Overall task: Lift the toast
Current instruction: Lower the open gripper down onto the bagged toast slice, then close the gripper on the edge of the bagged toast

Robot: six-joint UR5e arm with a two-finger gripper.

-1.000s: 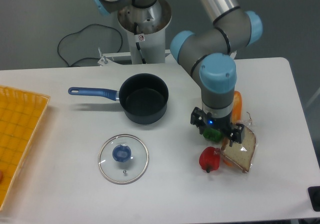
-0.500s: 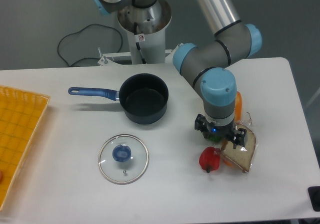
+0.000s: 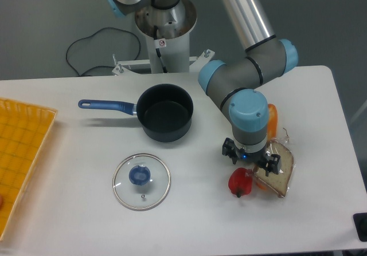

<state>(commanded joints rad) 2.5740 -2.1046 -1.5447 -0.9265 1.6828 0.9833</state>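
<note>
A white table is seen. On it are set a dark pot with a blue handle, a glass lid, a red pepper, an orange pepper, the wrapped toast and a yellow tray.

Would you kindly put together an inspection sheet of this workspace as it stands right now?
Surface: white table, no spills seen.
Job's things: toast in clear plastic, flat near the right edge, not lifted.
Clutter: red pepper beside the toast; orange pepper mostly hidden behind the arm; dark pot with blue handle; glass lid lying apart from the pot; yellow tray at the left edge.
Grippers: gripper low over the toast's left edge; fingers open.
Cables: black cable looped on the floor behind the table.
Surroundings: grey floor, robot base.
</note>
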